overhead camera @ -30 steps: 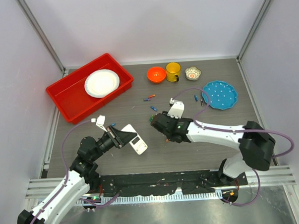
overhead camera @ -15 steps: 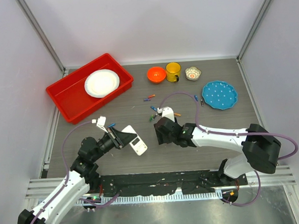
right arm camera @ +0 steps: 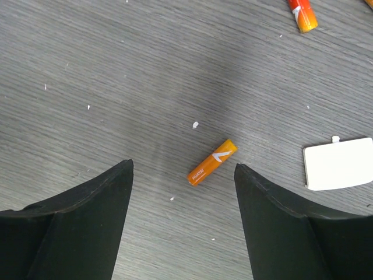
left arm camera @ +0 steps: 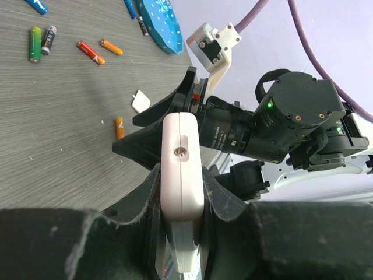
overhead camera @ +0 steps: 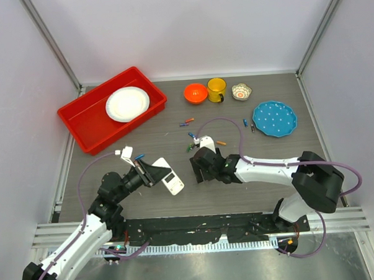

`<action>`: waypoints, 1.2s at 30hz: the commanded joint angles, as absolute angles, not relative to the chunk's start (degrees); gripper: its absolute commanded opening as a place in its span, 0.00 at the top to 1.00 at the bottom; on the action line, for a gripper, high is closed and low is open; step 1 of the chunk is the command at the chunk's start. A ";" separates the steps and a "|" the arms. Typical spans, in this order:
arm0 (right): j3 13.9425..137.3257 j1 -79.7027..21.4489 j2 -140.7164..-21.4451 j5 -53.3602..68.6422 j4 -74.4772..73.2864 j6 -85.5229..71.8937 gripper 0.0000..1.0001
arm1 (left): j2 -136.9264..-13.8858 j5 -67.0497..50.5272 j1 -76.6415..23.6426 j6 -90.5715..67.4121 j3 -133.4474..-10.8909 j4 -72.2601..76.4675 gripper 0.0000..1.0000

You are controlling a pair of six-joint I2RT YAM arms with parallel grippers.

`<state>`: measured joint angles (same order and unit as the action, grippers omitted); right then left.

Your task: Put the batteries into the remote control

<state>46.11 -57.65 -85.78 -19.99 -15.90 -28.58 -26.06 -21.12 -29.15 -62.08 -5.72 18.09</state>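
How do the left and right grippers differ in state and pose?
The left gripper is shut on the remote control; the right gripper is open, holding nothing. The left gripper is raised off the table; the right gripper faces down over an orange battery. Both have black fingers.

My left arm [overhead camera: 85,234] comes in from lower left, elbow bent. Left gripper [overhead camera: 156,171] points right, clamped on the remote [left arm camera: 182,163]. My right arm [overhead camera: 269,169] stretches leftward, bent sharply at the elbow. Right gripper [right arm camera: 182,170] faces down, jaws spread wide, nothing pinched between them.
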 commanded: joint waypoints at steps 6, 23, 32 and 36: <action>45.17 -55.81 -87.80 -21.53 -12.04 -38.84 0.39 | -26.45 -21.36 -29.27 -61.52 -5.63 19.86 1.00; 44.12 -53.53 -90.97 -21.45 -15.12 -48.69 0.68 | -25.49 -21.80 -29.18 -61.00 -5.80 19.16 1.00; 43.51 -53.52 -91.67 -18.99 -16.96 -52.19 0.99 | -24.96 -21.27 -29.27 -60.82 -6.24 18.72 1.00; 41.58 -53.09 -88.09 -20.21 -15.73 -61.58 0.99 | -24.87 -20.92 -29.18 -61.08 -6.24 19.16 1.00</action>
<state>44.62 -53.39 -89.97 -20.62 -13.54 -51.86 -25.58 -21.10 -29.15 -62.02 -5.32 16.95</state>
